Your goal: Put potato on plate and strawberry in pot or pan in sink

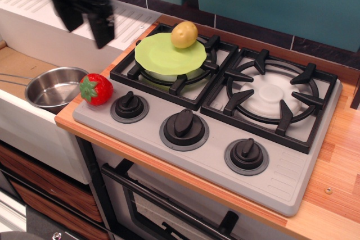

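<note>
Potato point(184, 34) sitting on plate point(170, 53); your gripper point(84, 23), fingers spread and empty, is hovering above strawberry point(95, 89), which you should grasp next.

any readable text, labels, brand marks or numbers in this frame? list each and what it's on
None readable.
The three stove knobs show no numbers or markings.
The plate, potato, strawberry and pan are plain, no print.
The gripper is motion-blurred; any label on it can't be read.
</note>
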Robot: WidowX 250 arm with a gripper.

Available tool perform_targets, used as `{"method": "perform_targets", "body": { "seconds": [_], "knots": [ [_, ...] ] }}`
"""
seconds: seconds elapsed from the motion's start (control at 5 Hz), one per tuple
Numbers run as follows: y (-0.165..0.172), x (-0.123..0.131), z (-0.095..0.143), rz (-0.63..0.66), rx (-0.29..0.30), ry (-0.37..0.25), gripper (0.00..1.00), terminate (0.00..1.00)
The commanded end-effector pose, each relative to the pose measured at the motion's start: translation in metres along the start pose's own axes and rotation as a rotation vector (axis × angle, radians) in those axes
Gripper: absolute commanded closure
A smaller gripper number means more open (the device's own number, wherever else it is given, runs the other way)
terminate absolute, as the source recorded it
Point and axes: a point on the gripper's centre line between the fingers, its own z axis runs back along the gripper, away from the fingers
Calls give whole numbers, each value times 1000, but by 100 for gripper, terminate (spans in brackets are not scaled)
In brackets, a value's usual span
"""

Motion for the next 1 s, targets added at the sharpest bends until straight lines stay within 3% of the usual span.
{"method": "perform_targets", "body": {
  "seconds": [0.0,0.2,0.6,0.8],
  "knots": [
    [2,-7,20,9,59,-60,0,0],
    [-2,-13,9,81,90,-33,0,0],
    [-9,-29,2,159,157,-36,0,0],
    [-11,-30,-1,172,147,-42,0,0]
  ]
}}
